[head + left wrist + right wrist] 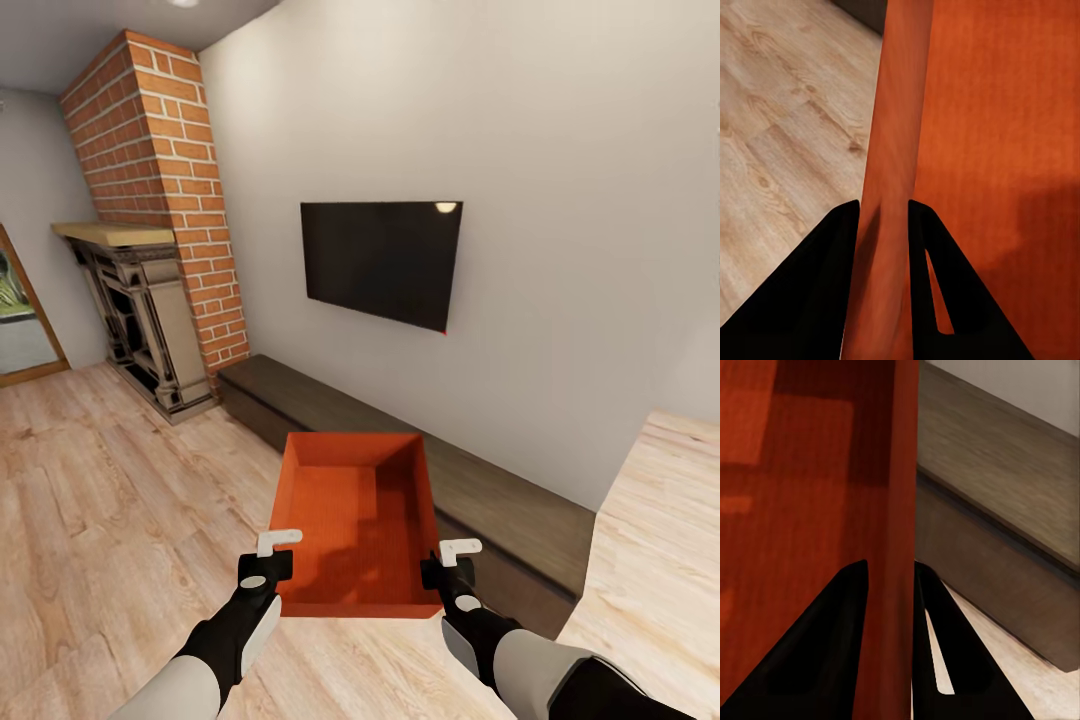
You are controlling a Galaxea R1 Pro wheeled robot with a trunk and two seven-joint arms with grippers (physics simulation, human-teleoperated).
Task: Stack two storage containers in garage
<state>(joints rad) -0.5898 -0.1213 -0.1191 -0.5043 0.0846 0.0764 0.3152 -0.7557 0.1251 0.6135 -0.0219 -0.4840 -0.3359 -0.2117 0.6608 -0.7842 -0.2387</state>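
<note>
Container position: storage container (355,520) held off the light wood floor (110,500), straight ahead of the robot, between both arms, in the living room beside the long dark low cabinet (480,480).
Left gripper: left gripper (272,560) clenched on the container's left wall near the near corner; left wrist view shows one finger either side of the wall (889,225).
Right gripper: right gripper (448,565) likewise pinching the right wall; wall (896,547) sits between its fingers.
Orientation: open top faces up, level; long axis appears to run away from the robot toward the wall TV (385,262).
Arm proximity: both equally near, symmetric hold.
Other fixtures: brick fireplace (165,200) to the left.
Judgement: carry phase; garage not reached; the hold must stay balanced while the base turns away from the cabinet.
</note>
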